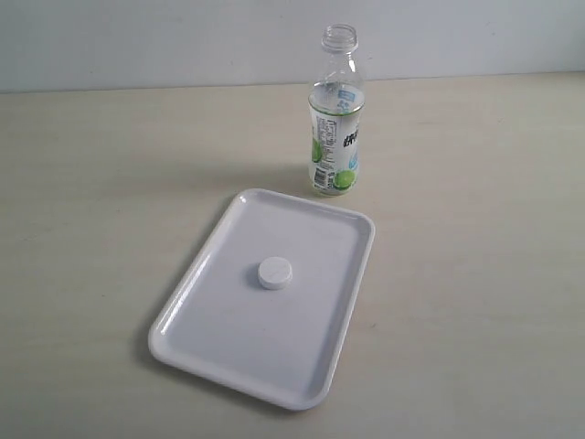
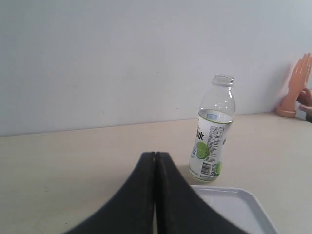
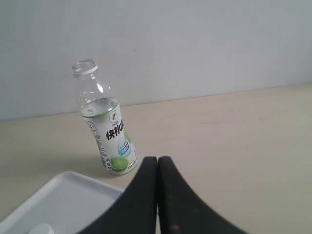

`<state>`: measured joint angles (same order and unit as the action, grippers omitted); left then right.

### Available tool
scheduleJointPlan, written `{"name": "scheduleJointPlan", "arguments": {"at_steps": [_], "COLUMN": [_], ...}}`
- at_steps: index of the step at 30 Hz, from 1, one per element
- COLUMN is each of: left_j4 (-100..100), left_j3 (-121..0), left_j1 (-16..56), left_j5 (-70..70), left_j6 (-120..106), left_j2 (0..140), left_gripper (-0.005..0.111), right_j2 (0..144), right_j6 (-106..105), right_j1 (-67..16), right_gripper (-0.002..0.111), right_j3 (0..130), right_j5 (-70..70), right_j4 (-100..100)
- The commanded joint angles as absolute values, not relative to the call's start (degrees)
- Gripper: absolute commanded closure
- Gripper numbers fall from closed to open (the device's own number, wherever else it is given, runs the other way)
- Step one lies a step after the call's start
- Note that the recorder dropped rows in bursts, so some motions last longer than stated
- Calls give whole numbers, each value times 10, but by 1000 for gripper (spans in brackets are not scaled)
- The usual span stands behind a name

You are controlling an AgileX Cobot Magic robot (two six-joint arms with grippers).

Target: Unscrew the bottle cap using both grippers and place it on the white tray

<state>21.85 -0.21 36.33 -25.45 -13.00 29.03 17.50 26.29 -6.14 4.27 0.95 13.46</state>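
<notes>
The bottle cap lay mid-frame on the white tray. The bottle stood open-necked in the upper middle of the frame, on the bench just beyond the tray. My left fingers and right fingers were pressed together, empty. I judged the task done; the next move called only for keeping clear.

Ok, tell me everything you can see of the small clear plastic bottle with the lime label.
The small clear plastic bottle stands upright on the pale table, just beyond the glossy white tray's far corner. Its threaded neck is open, uncapped. A white-and-green lime label wraps its lower half. Only the table visibly touches it.
</notes>
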Motion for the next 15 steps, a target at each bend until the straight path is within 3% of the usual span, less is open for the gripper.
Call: {"name": "scheduleJointPlan", "arguments": {"at_steps": [1,10,15], "left_j4": [212,212,212], "left_j3": [0,0,0], "left_j1": [366,366,366], "left_j5": [-254,-254,-254], "left_j6": [-131,-131,-131], "left_j2": [286,286,286], "left_gripper": [107,107,107], "right_j2": [174,170,60], "right_j6": [262,260,236], "right_j1": [-60,-60,-37], "right_gripper": [108,108,108], "right_j3": [39,39,38], "right_j5": [4,4,56], "right_j4": [135,135,140]}}
